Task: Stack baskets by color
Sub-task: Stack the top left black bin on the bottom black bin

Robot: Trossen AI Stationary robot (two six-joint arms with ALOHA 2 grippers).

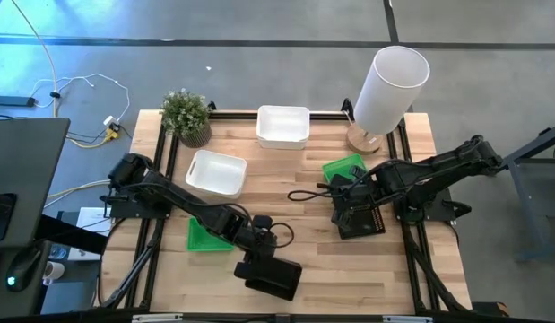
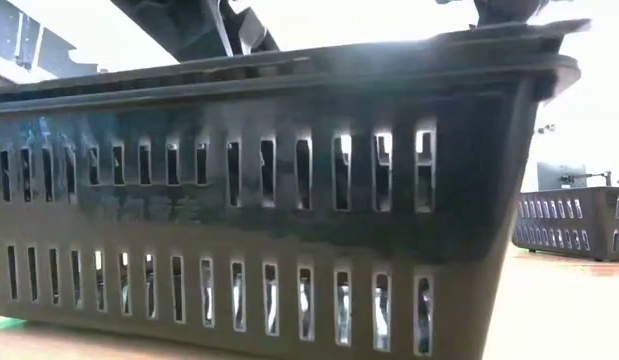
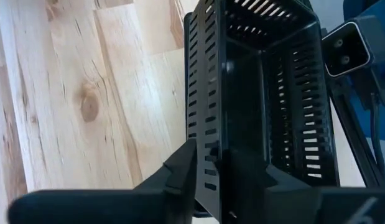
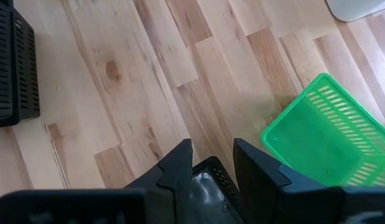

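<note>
Seen from above, a wooden tabletop (image 1: 304, 193) holds two white baskets (image 1: 282, 126) toward the far edge, beside a small potted plant (image 1: 186, 115) and a tall white cylinder (image 1: 388, 88). The left hand (image 3: 208, 177) is at the near edge with its fingers straddling one wall of a black basket (image 1: 273, 275), though whether they press it cannot be told. The right hand (image 4: 212, 165) hovers above another black basket (image 1: 359, 218), just beside a green basket (image 1: 345, 168); a second green basket (image 1: 202, 236) lies under the left arm.
</note>
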